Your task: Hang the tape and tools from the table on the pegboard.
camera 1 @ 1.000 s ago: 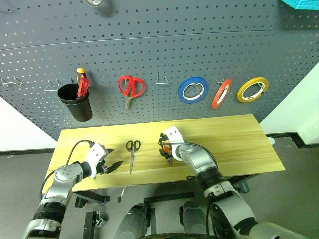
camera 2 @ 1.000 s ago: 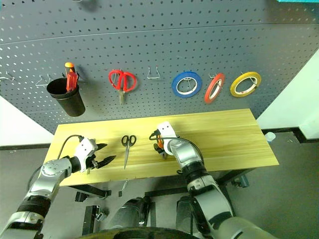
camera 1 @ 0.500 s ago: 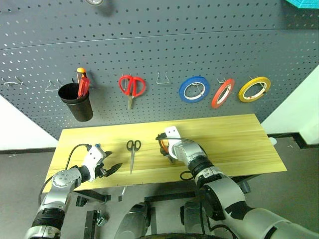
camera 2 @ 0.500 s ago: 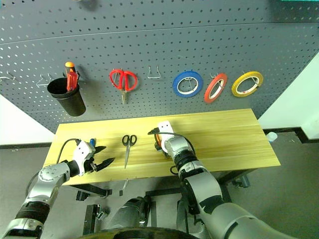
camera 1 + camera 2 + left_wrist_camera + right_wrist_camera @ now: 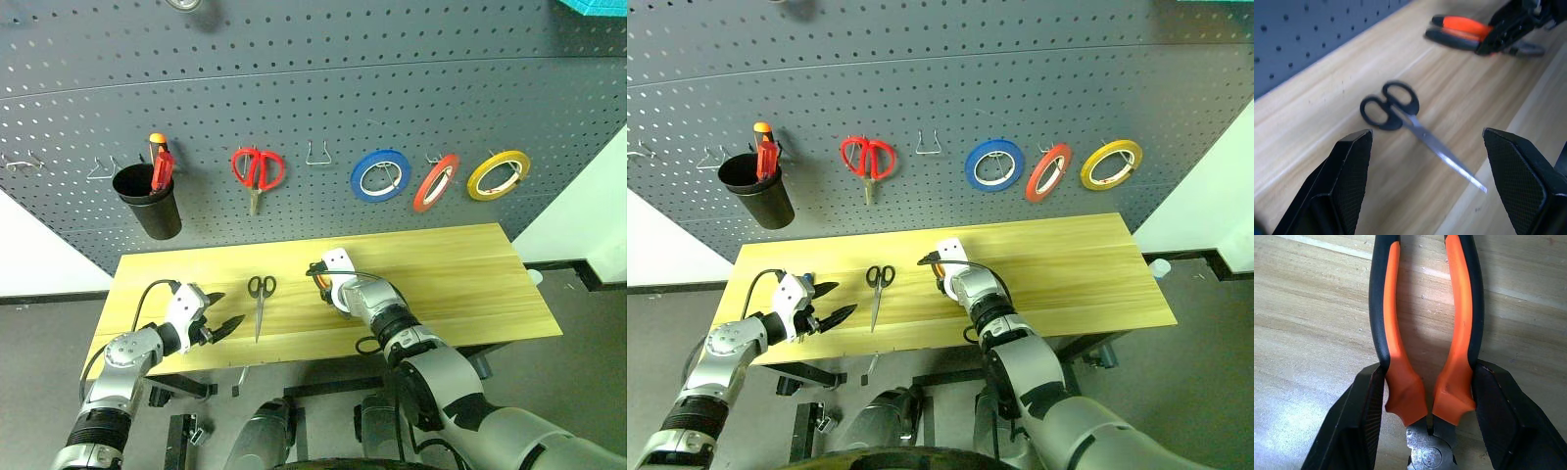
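right gripper point(image 5: 1430, 396) clamps the pliers point(image 5: 1425, 333) (lying on the table point(image 5: 460, 274)) between its fingers.

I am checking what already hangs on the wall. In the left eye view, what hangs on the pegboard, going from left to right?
Black cup holding a red-orange-handled tool → red-handled scissors → bare metal hook → blue tape ring → thin red tape ring with a white core → yellow tape ring.
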Robot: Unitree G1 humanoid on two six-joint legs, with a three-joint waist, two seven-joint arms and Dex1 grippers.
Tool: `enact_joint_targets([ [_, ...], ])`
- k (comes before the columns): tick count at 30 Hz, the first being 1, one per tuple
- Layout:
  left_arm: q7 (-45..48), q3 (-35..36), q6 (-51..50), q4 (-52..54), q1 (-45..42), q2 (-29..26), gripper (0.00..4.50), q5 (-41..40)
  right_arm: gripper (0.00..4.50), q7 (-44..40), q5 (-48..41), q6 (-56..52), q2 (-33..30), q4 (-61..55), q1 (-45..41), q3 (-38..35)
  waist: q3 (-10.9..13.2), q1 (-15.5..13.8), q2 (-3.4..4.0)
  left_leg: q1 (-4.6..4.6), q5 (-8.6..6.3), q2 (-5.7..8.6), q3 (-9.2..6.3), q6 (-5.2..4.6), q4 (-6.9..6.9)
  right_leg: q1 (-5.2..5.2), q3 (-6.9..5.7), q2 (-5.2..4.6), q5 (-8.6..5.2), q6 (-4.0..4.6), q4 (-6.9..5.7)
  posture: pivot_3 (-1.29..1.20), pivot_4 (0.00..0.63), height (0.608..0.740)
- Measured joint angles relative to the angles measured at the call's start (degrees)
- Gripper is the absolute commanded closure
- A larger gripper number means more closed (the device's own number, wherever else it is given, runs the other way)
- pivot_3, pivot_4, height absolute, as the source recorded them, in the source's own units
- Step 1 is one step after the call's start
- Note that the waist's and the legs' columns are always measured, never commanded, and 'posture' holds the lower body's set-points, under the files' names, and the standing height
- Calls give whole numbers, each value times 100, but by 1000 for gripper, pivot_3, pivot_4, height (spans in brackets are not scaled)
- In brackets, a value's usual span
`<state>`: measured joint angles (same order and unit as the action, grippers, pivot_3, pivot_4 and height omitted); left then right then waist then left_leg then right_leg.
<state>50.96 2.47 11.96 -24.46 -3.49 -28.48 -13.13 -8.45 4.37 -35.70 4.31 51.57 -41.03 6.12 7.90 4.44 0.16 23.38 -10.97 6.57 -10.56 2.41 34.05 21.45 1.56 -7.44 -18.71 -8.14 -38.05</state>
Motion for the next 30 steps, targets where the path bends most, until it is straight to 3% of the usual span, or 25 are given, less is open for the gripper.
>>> enact_joint_targets([
  [5,198,393,326,875,267,558,731,-925,2193,-1036,388,1261,-911,-2174,1186,1027,1,-34,1,11,1,3,5,3,-3,9,0,-7,0,-2,6,-72,121,740],
  [10,116,627,713,1405,359,1235,731,-1414,2193,-2017,130,3133,-1737,-3909,1860,1084,3,-32,-1,9,1,-3,15,3,2,-6,-1,-4,0,-4,9,-81,119,740],
  [14,-47,763,1352,1206,41,1609,731,-1445,2193,-2545,-215,4249,-1794,-4528,1776,1078,0,-44,-20,9,4,-21,15,7,8,-11,-2,14,2,1,10,-90,111,740],
  [20,-277,831,2131,657,-434,1867,731,-1193,2193,-2554,-639,4747,-1487,-4213,803,670,3,-42,-26,7,7,-18,15,12,12,-11,-2,15,5,4,13,-82,126,740],
  [30,-500,529,2371,777,-577,2135,731,-983,2193,-2148,-972,5584,-964,-1812,-908,-193,114,-47,-40,9,8,-26,10,12,-6,-13,-1,23,9,14,11,-28,186,740],
])
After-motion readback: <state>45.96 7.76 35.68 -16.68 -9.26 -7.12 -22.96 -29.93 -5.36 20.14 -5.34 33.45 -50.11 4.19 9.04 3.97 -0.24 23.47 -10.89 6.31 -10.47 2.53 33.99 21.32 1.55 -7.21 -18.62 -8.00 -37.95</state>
